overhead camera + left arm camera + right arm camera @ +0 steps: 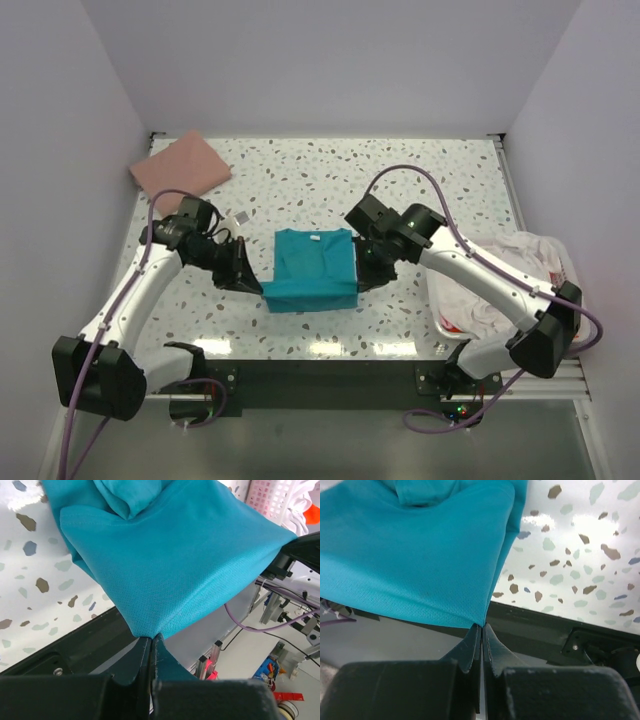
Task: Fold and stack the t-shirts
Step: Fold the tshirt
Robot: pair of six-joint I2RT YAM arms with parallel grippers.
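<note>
A teal t-shirt (312,268) hangs stretched between my two grippers over the middle of the table, its collar end resting on the table. My left gripper (258,285) is shut on the shirt's near left corner (150,636). My right gripper (360,283) is shut on the near right corner (482,625). The teal cloth fills part of both wrist views (170,565) (420,555). A folded dusty pink t-shirt (182,165) lies at the far left corner. White and orange shirts (505,275) are heaped in the basket at the right.
The white slotted basket (440,318) stands at the table's right edge and shows in the left wrist view (270,497). A small white tag (238,217) lies on the teal shirt's collar. The black front rail (320,375) runs along the near edge.
</note>
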